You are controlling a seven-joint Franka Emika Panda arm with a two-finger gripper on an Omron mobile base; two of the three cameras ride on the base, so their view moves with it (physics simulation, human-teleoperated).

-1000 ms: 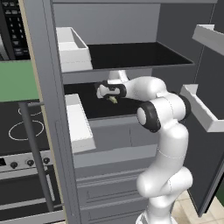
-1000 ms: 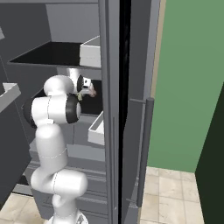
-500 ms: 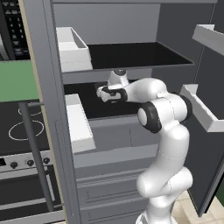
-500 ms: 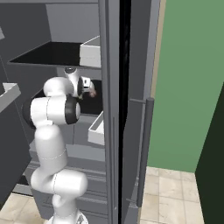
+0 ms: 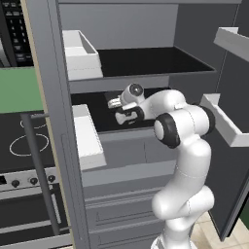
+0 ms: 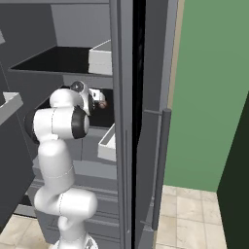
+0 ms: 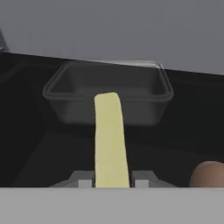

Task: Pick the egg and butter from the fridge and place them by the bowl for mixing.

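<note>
No readable text, labels or nos. anywhere (fridge incl.).

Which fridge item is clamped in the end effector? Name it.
The butter, the pale-yellow stick between the fingertips; the brown egg sits loose beside it.

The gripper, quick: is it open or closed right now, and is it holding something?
Gripper: closed on the butter, inside the fridge.
</note>
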